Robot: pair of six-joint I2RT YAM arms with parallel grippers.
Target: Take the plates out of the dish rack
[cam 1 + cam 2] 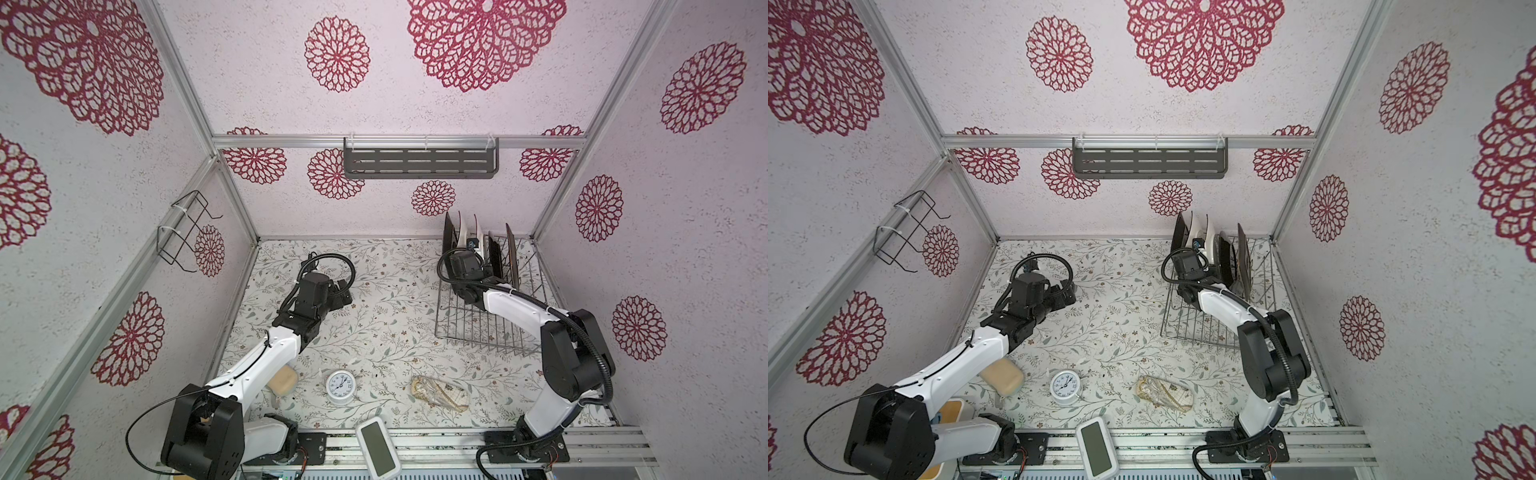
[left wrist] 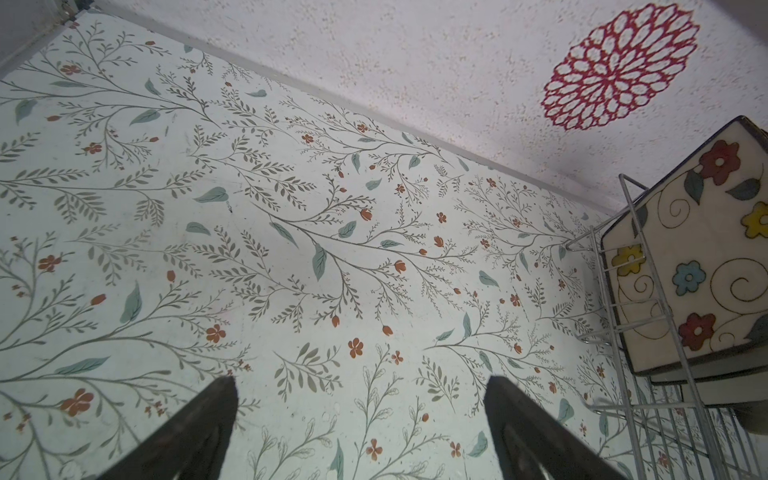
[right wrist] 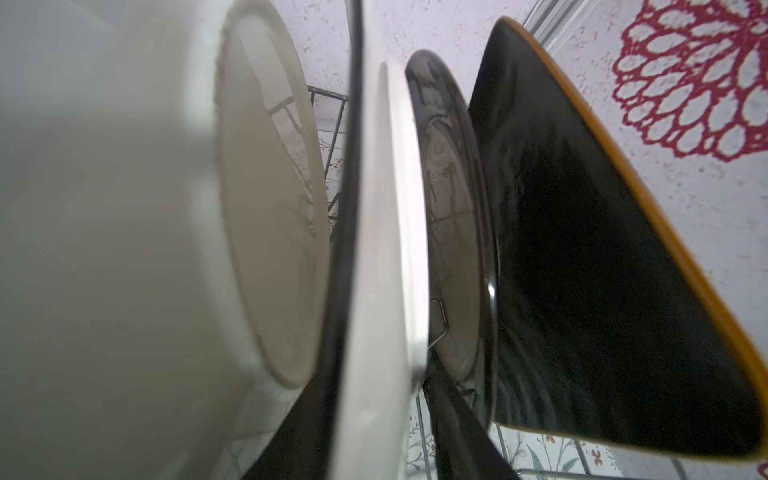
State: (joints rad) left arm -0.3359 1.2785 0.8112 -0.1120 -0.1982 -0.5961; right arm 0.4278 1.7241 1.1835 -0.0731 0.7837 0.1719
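Several plates (image 1: 494, 257) standing upright in dish rack (image 1: 469, 328) at tabletop's (image 1: 374, 316) far right. Right fingers (image 3: 345, 249) straddling white plate (image 3: 386, 249) rim; firm pinch or not, cannot tell. Left fingers (image 2: 199, 432) hanging wide open. Glazed ceramic, likely heavy, stiff, slick, chippable; gripping deep on top rim looking safest.

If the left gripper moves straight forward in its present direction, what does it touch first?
Probably the table, since the open left gripper seems tilted down toward it; the dish rack stands aside from that line. Depth is uncertain.
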